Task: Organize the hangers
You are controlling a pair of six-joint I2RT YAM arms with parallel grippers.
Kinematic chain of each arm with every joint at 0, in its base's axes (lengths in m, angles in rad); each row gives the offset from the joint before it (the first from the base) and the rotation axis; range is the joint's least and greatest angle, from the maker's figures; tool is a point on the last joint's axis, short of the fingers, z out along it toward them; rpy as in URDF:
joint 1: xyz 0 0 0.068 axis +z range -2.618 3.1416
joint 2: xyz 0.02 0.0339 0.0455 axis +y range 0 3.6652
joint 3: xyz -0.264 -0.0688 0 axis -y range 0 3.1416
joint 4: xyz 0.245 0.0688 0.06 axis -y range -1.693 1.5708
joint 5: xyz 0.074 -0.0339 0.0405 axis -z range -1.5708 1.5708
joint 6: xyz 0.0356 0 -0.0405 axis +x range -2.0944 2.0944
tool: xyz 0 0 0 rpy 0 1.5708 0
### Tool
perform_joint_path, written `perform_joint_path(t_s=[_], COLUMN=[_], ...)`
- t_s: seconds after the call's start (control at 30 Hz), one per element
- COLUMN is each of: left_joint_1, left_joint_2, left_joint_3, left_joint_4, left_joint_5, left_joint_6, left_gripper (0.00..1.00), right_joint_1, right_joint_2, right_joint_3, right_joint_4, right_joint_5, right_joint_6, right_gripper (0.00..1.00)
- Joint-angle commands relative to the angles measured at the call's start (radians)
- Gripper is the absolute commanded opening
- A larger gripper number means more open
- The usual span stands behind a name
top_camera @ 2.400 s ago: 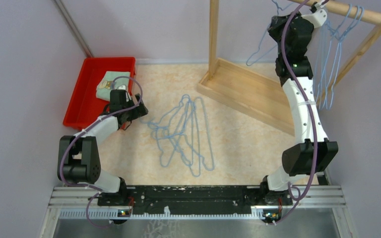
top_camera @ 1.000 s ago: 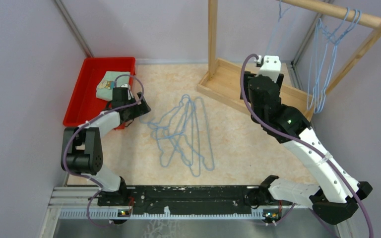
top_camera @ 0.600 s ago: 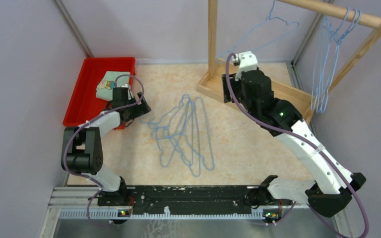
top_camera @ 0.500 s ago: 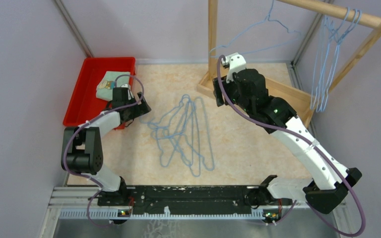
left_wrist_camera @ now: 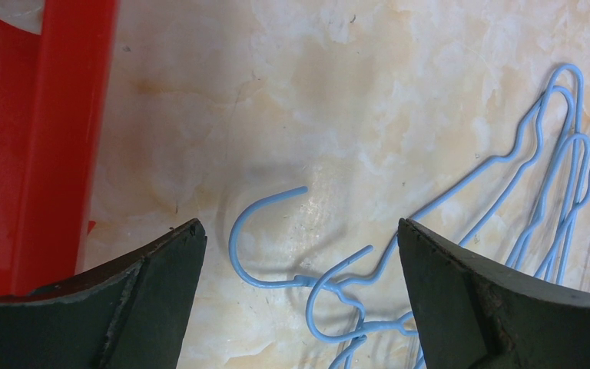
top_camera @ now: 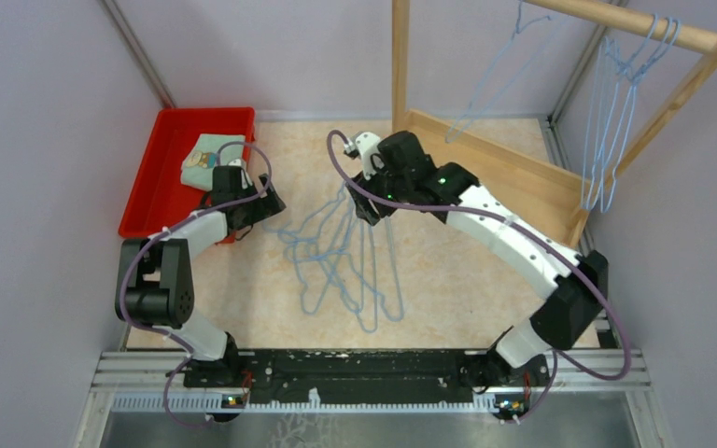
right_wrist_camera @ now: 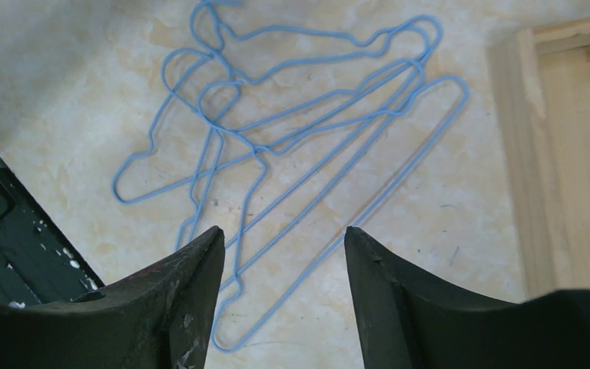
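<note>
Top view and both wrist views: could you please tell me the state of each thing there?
pile of hangers, lying tangled on the table.
hung hangers, on the rail, right end.
lone hanger, hanging near the rail's left end.
left gripper, open, empty, over a hanger hook.
right gripper, open, empty, above the pile.
red bin, holding a folded cloth.

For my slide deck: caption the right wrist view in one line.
Open right claw hovering empty above a tangle of light-blue wire hangers on the marbled tabletop, beside the wooden rack base.
</note>
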Motion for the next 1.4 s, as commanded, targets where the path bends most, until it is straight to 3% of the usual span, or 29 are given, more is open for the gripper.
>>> perform_joint_path(t_s=[0.0,0.33,0.87,1.2,1.3,1.37], left_joint_1=[0.014,0.028,0.035,0.04,0.04,0.04], left_joint_2=[0.022,-0.011,-0.043,-0.052,-0.05,-0.048], left_joint_3=[-0.021,-0.088,-0.084,-0.095,-0.097,-0.097], left_joint_4=[0.008,0.022,-0.009,-0.023,-0.021,-0.018], left_joint_5=[-0.023,-0.016,0.005,-0.02,-0.017,-0.016], left_joint_6=[0.002,-0.023,0.008,0.027,0.022,0.017], left_gripper=[1.0,1.0,1.0,1.0,1.0,1.0], right_joint_1=[0.014,0.064,0.113,0.114,0.113,0.113], right_joint_2=[0.104,0.297,0.432,0.483,0.476,0.472], right_joint_3=[-0.006,-0.144,-0.279,-0.328,-0.355,-0.373], right_joint_4=[0.057,0.205,0.403,0.427,0.418,0.414], right_joint_5=[-0.111,-0.134,0.019,-0.034,-0.025,-0.026], right_joint_6=[-0.009,0.062,0.214,0.22,0.214,0.205], right_gripper=[0.58,0.45,0.42,0.38,0.31,0.14])
